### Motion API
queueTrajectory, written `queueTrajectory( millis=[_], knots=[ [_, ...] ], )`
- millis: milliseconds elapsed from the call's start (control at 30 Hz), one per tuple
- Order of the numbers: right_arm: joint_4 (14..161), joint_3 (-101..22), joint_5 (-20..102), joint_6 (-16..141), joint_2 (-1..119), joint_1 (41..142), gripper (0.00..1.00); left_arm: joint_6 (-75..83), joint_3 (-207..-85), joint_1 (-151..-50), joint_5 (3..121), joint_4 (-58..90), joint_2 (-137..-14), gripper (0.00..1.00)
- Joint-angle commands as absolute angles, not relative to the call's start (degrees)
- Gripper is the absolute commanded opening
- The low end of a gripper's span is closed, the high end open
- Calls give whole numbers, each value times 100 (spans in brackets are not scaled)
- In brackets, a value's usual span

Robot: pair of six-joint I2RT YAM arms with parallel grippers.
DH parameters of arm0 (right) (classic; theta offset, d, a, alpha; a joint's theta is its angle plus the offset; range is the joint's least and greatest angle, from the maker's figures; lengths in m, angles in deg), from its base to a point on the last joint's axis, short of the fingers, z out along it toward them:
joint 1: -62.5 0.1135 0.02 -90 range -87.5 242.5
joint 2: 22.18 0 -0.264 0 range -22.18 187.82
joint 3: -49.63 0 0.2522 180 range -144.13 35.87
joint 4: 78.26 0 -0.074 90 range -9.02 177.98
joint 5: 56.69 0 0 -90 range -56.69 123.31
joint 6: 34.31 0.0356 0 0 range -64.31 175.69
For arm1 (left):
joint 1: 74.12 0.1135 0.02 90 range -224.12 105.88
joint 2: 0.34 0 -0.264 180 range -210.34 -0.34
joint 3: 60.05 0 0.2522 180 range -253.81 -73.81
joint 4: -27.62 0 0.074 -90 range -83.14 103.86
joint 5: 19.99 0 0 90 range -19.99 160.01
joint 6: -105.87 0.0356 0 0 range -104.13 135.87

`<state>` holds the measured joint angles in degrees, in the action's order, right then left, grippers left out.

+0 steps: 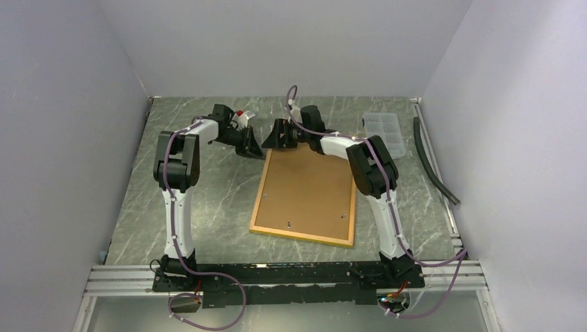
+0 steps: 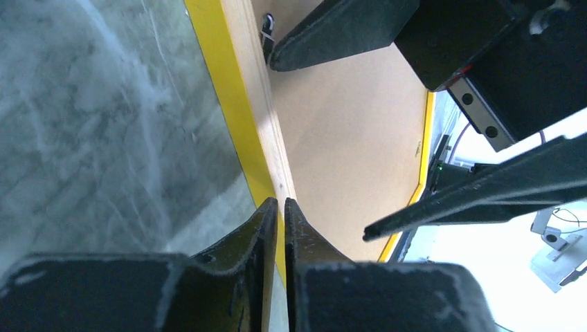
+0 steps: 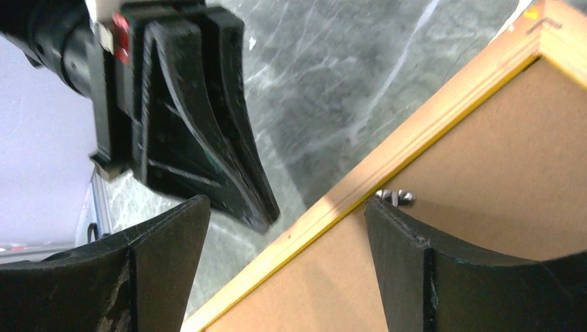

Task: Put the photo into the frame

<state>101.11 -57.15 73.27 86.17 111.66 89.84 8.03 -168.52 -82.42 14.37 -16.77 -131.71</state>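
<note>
No words, labels, brand names or numbers can be read in any of the views, not even on the plain brown back of the frame [image 1: 304,194].

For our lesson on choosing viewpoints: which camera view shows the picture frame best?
The top external view: the whole frame lies back-up on the table, with most of its outline visible. The left wrist view shows only parts of its yellow sides and back. The right wrist view shows just one edge near a corner.
</note>
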Motion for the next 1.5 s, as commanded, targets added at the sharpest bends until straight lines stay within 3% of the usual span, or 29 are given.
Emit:
queueTrajectory(
  millis=[0,233,467,867,1200,1467],
  knots=[
    [10386,-5279,7184,8511,10084,8846,89,1347,-16888,-8046,1392,-2290,-12409,16],
    [9492,-4021,5805,8078,8293,8247,99,2742,-16254,-8111,2119,-3003,-11913,20],
    [8518,-2498,3572,8120,7150,7621,100,3604,-15320,-8558,3245,-2811,-11543,20],
    [8778,-1389,3166,8445,7108,7214,100,4354,-14499,-9030,3783,-2603,-11007,18],
    [9263,-2367,4713,8774,8336,7320,100,4644,-14212,-9243,3783,-2676,-10835,17],
    [8834,-4809,5553,8826,9929,8135,100,4971,-13905,-9265,3824,-3107,-10458,16]
  ],
)
